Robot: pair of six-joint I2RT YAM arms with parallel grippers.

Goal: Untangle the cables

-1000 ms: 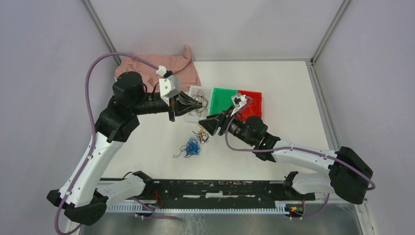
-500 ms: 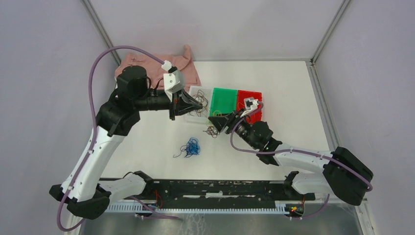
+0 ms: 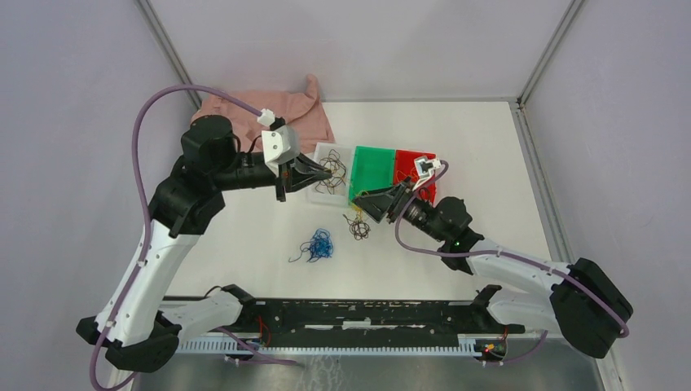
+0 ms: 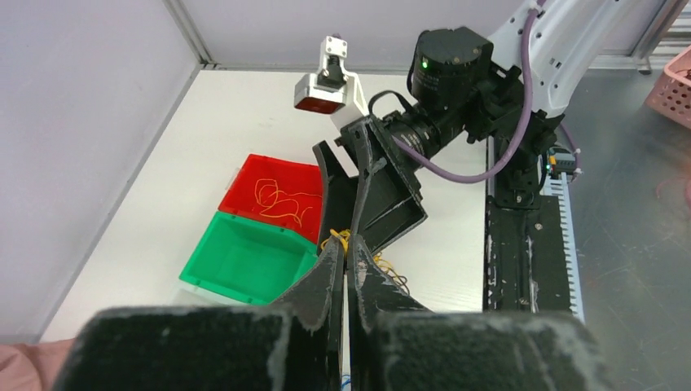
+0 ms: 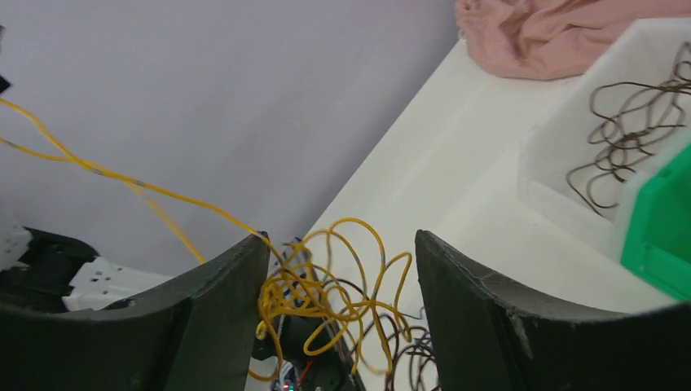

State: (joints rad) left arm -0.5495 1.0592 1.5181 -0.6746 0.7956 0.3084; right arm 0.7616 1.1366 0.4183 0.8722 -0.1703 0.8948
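Seen from above, the left claw (image 3: 327, 173) is pinched shut over the white bin (image 3: 323, 148) and the right claw (image 3: 365, 204) gapes with the cables (image 3: 356, 227) just off its tips; the left wrist shows yellow wire at its shut tips; the right wrist, yellow-orange loops between wide jaws.
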